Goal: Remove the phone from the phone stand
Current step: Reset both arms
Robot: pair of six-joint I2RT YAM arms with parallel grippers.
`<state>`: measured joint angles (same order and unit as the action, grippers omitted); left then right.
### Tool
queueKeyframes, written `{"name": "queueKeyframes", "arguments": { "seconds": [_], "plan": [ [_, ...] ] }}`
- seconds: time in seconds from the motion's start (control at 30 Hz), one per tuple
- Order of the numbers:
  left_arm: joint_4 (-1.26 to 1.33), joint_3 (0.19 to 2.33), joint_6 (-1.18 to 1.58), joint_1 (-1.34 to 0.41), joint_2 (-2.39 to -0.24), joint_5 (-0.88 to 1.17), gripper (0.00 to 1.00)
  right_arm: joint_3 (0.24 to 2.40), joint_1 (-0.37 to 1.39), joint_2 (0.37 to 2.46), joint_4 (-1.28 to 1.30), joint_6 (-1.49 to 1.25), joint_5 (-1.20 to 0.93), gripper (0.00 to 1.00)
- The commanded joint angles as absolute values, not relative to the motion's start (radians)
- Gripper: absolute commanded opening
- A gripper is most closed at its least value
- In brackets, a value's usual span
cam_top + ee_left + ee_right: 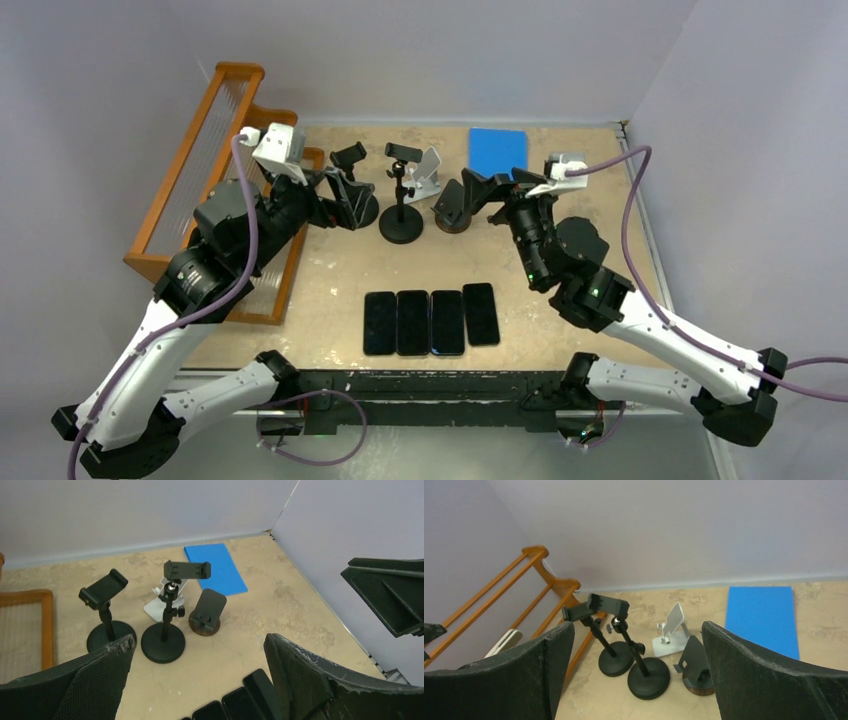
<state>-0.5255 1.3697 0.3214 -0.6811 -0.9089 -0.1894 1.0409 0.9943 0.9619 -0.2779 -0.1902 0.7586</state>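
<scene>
Left gripper [199, 642] and right gripper [638, 630] both spread, empty, hovering by the phone stands [425, 175] at far centre. Four phones [431, 321] lie flat in a near row; every holder looks empty. Risk: a careless swing tips the tall clamp stand [401, 225]. Wooden rack [205, 170] crowds left, wall [720, 150] right; bare table [330, 270] mid-scene gives room.

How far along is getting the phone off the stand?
Looks done: the left clamp stand, middle clamp stand, white stand and dark wedge stand all hold nothing, and four phones lie flat in a row near the arms. In hand: nothing; left gripper and right gripper are open and empty. Left: nothing visible.
</scene>
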Motion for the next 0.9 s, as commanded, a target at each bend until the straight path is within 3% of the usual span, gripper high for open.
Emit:
{"name": "queueKeyframes", "arguments": {
  "seconds": [0.0,0.4,0.87],
  "plan": [
    [-0.534,1.353,0.354,-0.680,-0.849,-0.214,1.00,0.974,0.996,0.871,-0.323,-0.237,0.755,0.99],
    [-0.531,1.379,0.357,-0.680,-0.846,-0.216,1.00,0.928,0.996,0.647,-0.463,-0.168,0.692,0.99],
    [-0.512,1.344,0.373,-0.680,-0.817,-0.216,1.00,0.842,0.996,0.668,-0.560,-0.140,0.646,0.99]
  ]
}}
